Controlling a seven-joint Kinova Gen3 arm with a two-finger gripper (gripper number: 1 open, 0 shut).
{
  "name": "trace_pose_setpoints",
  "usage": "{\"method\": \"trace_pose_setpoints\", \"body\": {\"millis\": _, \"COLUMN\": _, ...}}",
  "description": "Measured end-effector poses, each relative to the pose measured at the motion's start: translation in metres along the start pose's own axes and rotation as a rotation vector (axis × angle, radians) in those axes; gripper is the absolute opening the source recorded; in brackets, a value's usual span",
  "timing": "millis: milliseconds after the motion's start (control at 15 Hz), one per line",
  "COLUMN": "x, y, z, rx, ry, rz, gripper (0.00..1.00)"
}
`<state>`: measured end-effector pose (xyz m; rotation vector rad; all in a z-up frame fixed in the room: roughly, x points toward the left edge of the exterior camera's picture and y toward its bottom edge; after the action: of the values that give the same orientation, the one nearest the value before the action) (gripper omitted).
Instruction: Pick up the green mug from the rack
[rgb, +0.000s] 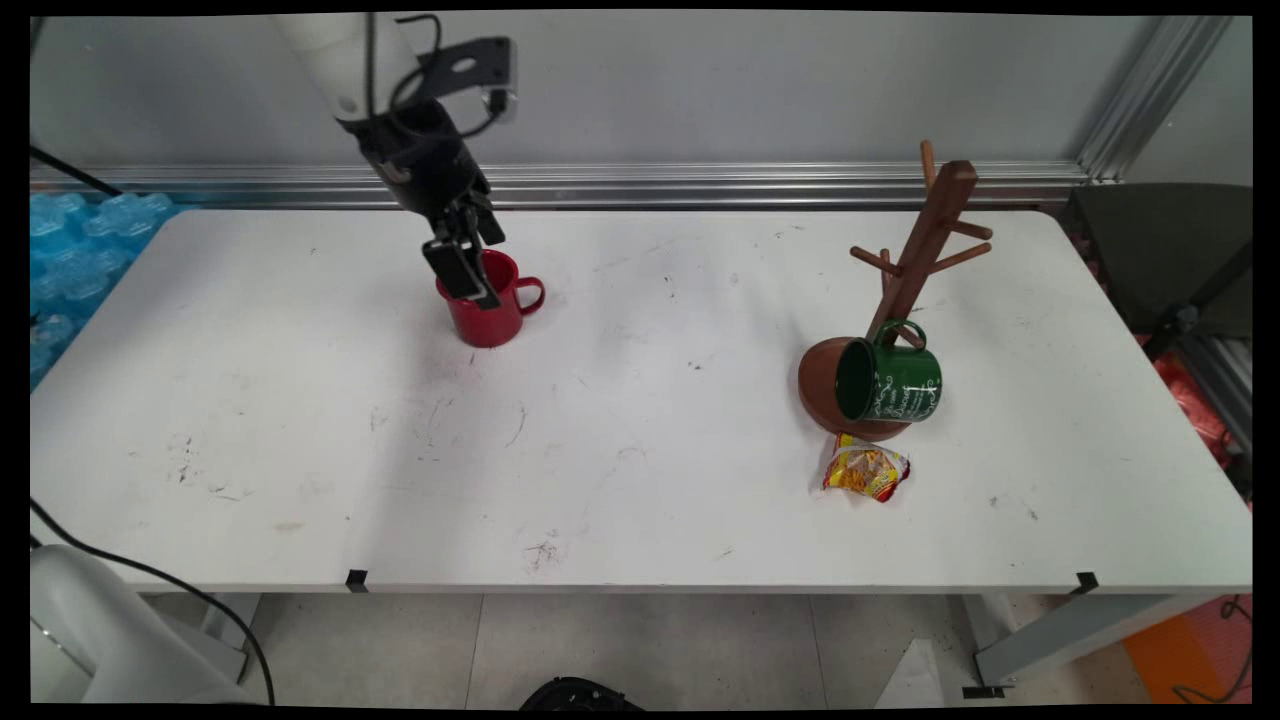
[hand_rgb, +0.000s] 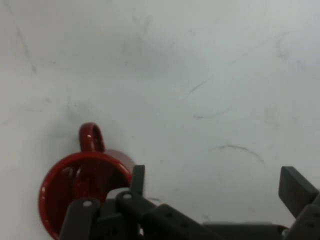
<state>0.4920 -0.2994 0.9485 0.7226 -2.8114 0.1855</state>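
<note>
Hand (rgb: 470, 262) is seen spread apart well above red mug's (rgb: 492, 318) rim; one finger (hand_rgb: 137, 181) is best kept inside.

The gripper (rgb: 470, 265) hangs well above the rim of a red mug (rgb: 490, 305), one finger overlapping its mouth; handle pointing away.

Glossy red mug (rgb: 490, 305), wooden rack (rgb: 915, 270)
</note>
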Motion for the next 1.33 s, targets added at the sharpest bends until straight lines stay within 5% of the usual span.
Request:
{"method": "trace_pose_setpoints", "body": {"millis": 933, "x": -0.055, "y": 0.045, "z": -0.054, "rx": -0.12, "ry": 0.199, "rz": -0.071, "gripper": 1.0}}
{"method": "trace_pose_setpoints", "body": {"millis": 1333, "x": -0.052, "y": 0.065, "z": -0.05, "rx": -0.168, "ry": 0.279, "rz": -0.143, "gripper": 1.0}}
